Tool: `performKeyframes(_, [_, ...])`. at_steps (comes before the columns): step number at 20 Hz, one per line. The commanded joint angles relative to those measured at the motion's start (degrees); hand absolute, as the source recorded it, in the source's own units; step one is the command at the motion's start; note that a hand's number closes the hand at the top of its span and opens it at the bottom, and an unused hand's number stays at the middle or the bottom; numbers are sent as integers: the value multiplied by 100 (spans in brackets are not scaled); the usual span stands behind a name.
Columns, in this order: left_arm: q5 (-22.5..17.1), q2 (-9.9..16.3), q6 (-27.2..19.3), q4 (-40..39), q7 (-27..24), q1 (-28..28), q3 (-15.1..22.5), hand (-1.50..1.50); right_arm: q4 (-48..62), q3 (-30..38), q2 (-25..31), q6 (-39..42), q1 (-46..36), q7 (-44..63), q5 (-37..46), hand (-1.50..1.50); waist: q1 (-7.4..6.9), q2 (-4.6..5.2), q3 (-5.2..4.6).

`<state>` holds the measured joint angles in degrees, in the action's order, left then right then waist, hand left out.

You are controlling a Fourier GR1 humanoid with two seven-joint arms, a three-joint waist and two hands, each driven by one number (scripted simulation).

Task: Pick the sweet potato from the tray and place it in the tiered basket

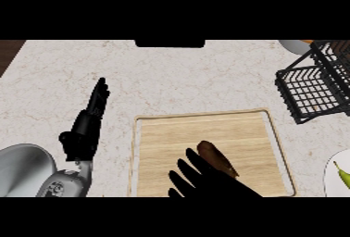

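Here the right hand (205, 178), fingers spread open, seems to touch the sweet potato (217, 159) on the tray (157, 139).

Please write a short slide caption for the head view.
Right robot hand reaches the sweet potato on the wooden tray; tiered basket waits at right.

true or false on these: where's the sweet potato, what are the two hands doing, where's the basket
1. The sweet potato lies on the wooden tray. True.
2. The tiered basket already holds the sweet potato. False: no sweet potato shows in it; the potato is on the tray.
3. The right hand is over the tray, fingers spread next to the sweet potato. True.
4. The left hand grips the sweet potato. False: it rests open on the counter, left of the tray, holding nothing.
5. The basket stands at the counter's left edge. False: it is at the upper right.
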<state>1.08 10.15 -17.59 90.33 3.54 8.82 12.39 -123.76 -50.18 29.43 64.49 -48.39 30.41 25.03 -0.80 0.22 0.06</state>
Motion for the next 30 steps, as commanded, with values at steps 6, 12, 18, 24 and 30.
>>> performKeyframes(6, [180,-177,62,-250,-111,101,-117,0,621,84,160,-190,293,-1205,1105,-150,36,-10,-4])
performKeyframes(12, [244,-213,112,-143,153,175,-191,0,1007,-53,293,-828,518,-2120,1804,-150,38,-13,-3])
performKeyframes(18, [509,-448,17,-80,59,73,-12,0,1497,-107,-358,-535,515,-2316,2165,-150,45,-19,-6])
performKeyframes(24, [311,-352,346,-80,-93,-16,-284,0,1831,-42,-130,-1011,767,-2995,2840,-150,42,-18,-5])
performKeyframes(30, [525,-570,199,-297,-345,-151,-251,0,2153,46,-218,-1040,841,-3373,3218,-150,45,-16,-6])
